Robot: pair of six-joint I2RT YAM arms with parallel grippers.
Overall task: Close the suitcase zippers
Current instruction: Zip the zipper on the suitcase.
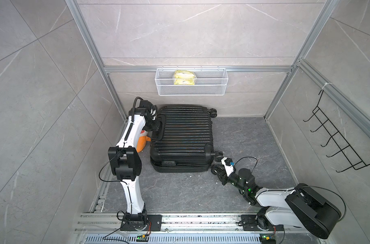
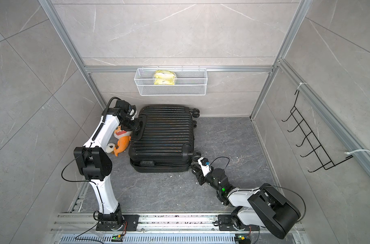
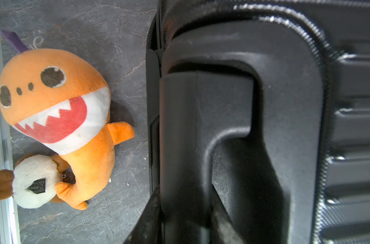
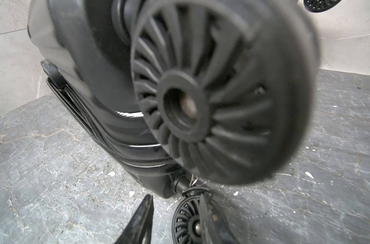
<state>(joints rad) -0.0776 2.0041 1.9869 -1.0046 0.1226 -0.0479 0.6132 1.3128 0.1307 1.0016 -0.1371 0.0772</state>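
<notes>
nearest us, both arm bases sit on the metal rail (image 1: 201, 220). beyond it, on the grey floor (image 1: 180, 190), the right gripper (image 4: 175, 197) lies low at the near right corner of the suitcase (image 1: 182, 135). its jaws stand partly apart and grip nothing. a small wheel (image 4: 185, 221) sits between the fingers, and we cannot tell whether it touches either one. the zipper track (image 4: 141, 161) runs along the seam between the two halves, just behind that wheel. we cannot make out a pull.

the suitcase lies flat, ribbed side up, left of centre and close to the back wall. at its left end the left gripper (image 3: 185, 194) is closed around the top handle (image 3: 201, 116), one finger on each side of the bar. an orange plush toy (image 3: 57, 101) lies on the floor just beside that end. on the back wall above hangs a white wire basket (image 1: 191, 90) holding a yellow packet (image 1: 184, 77).
</notes>
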